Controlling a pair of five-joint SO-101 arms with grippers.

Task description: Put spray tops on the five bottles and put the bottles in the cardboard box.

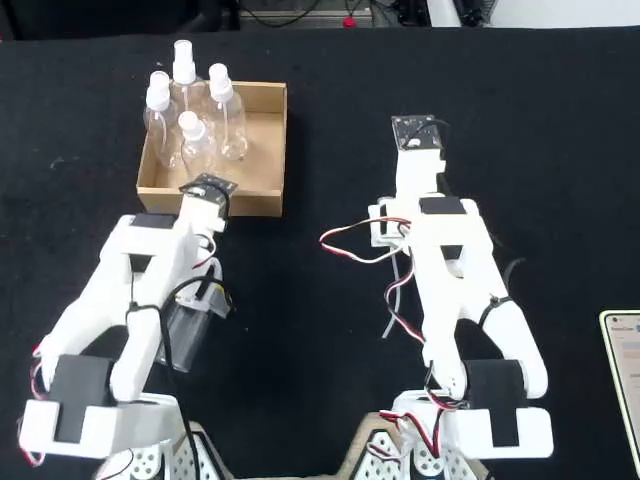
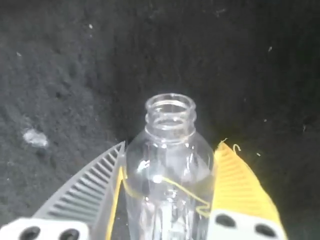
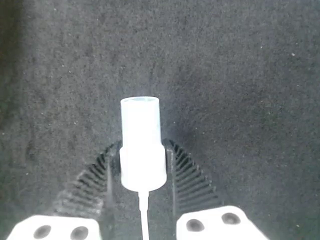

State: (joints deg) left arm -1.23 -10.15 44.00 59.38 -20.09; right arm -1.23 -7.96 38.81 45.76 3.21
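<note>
- A black desk (image 1: 560,150) seen from above, with two white robot arms rising from the lower edge of the frame.
- A cardboard box (image 1: 255,203) sits in the upper left of the high view.
- Four clear bottles (image 1: 230,120) stand upright inside it, clustered in its upper left part. Each one has a white spray top on.
- The left arm (image 1: 140,290) occupies the lower left of the high view, its upper end just below the box's near wall.
- In the left wrist view, the left end effector (image 2: 172,146) is open around a fifth bottle (image 2: 170,165). One grey finger and one yellow finger stand on either side of it. Its threaded neck is open and carries no top.
- The right arm (image 1: 450,270) stands right of centre in the high view, well apart from the box.
- In the right wrist view, the right end effector (image 3: 141,147) is grasping a white spray top (image 3: 142,145) by its collar. A thin tube hangs from the top between the ribbed fingers.
- Red and white wires (image 1: 360,245) loop between the two arms.
- A tablet (image 1: 622,370) lies at the right edge of the high view.
</note>
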